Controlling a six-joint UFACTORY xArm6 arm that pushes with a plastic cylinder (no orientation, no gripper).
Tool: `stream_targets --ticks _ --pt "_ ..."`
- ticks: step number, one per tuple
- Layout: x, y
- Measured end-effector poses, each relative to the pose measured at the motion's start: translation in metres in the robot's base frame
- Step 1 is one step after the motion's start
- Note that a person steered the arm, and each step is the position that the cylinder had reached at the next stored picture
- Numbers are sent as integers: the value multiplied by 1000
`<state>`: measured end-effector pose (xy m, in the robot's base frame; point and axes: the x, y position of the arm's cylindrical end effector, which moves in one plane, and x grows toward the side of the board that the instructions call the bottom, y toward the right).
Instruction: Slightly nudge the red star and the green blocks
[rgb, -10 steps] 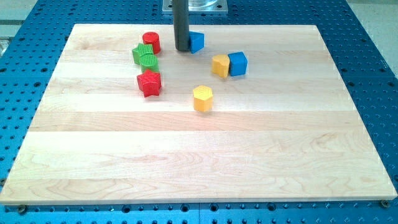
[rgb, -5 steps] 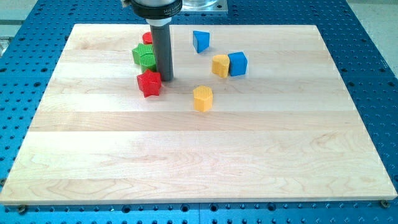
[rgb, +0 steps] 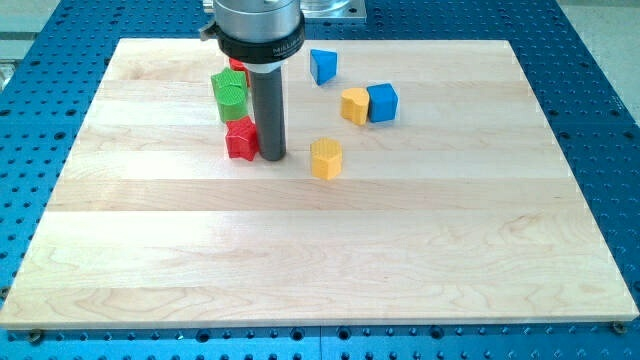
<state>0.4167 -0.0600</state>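
Red star (rgb: 240, 139) sits just left of my tip (rgb: 271, 157), which looks to be touching its side and carries nothing, with the green blocks (rgb: 229, 93) just above it, so the nudge seems underway.

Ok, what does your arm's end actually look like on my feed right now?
A straight, smooth dark grey rod, round in section, ending in my tip. It hangs from a wider silver-grey metal cylinder ringed by a black collar with small white lettering, too small to read. No cables show.
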Motion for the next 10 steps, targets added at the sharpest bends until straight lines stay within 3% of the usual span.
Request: stream_targets --ticks 3,4,8,9,10 --pt "1 -38" --pt "7 -16" --pt "7 -15" --pt "7 16" --pt "-33 76"
